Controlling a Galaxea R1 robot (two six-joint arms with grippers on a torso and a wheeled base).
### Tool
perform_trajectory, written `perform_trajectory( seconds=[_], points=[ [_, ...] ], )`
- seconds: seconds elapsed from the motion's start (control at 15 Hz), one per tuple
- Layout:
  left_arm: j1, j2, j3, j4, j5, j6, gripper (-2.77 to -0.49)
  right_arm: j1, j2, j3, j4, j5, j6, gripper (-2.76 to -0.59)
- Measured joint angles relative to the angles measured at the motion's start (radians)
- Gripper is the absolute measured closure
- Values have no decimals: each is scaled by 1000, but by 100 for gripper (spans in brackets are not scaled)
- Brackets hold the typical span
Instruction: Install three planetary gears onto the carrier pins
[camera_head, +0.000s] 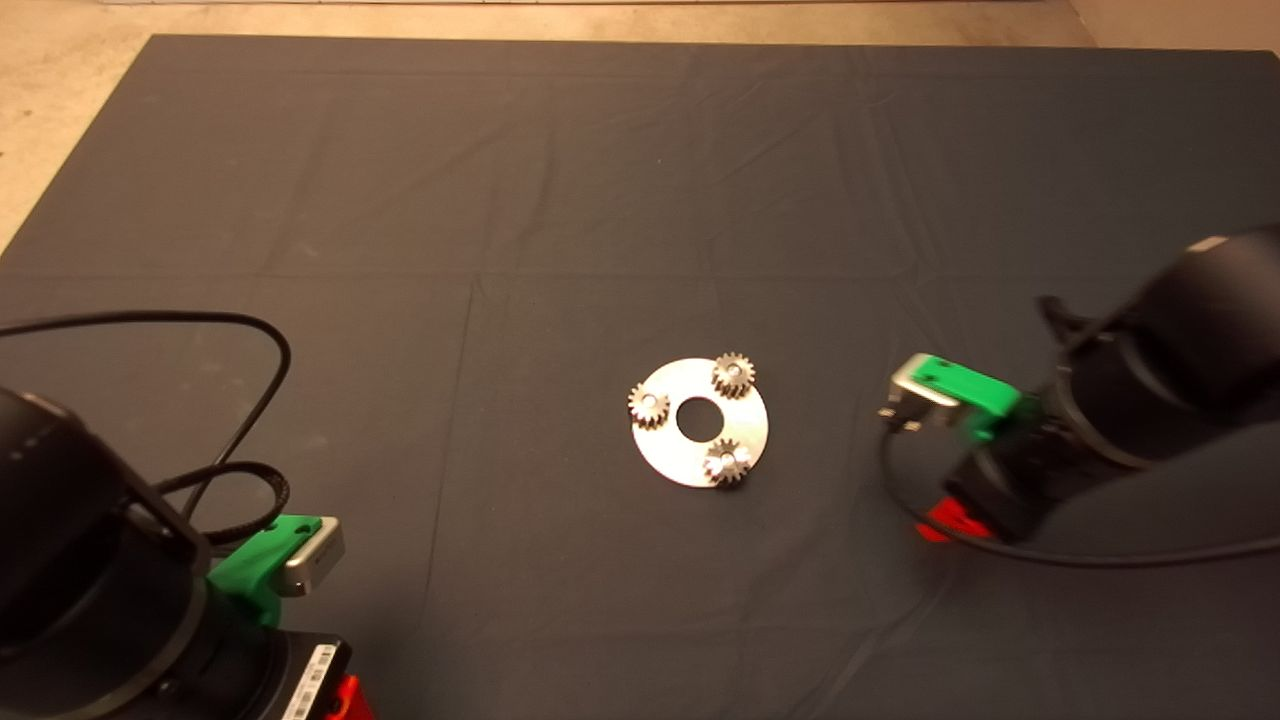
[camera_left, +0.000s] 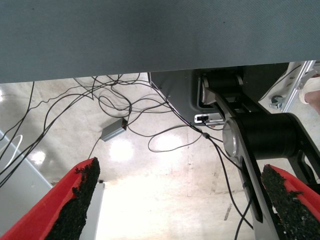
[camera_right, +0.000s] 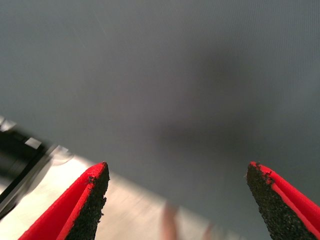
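In the head view a flat round silver disc (camera_head: 670, 445) with a large centre hole lies mid-mat. Three small planetary gears sit on it, one at its left edge (camera_head: 649, 406), one at the far side (camera_head: 733, 374) and one at the near side (camera_head: 727, 462). Each shows a bright carrier pin top in its centre. My right gripper (camera_head: 940, 522) hangs to the right of the disc, apart from it; in its wrist view it is open (camera_right: 177, 165) with only the mat's edge and pale floor between the fingers. My left gripper (camera_head: 345, 700) is parked at the lower left, open (camera_left: 180, 166) and holding nothing.
The dark mat (camera_head: 560, 200) is creased with fold lines. A black cable (camera_head: 255, 340) loops over the left arm, and another (camera_head: 1100, 560) trails from the right arm. The left wrist view shows floor cables (camera_left: 125, 107) and a small grey box (camera_left: 113, 131).
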Motion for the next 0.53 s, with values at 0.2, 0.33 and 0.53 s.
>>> perform_trajectory(
  seconds=[0.2, 0.33, 0.53],
  points=[
    [0, -8, 0, 0, 0, 9, -247, 10, -158, 76, 158, -3, 79, -216],
    [0, -7, 0, 0, 0, 14, -255, 10, -181, 105, 189, -1, 114, -221],
    [0, -7, 0, 0, 1, 20, -270, 16, -222, 124, 197, 1, 137, -231]
  ],
)
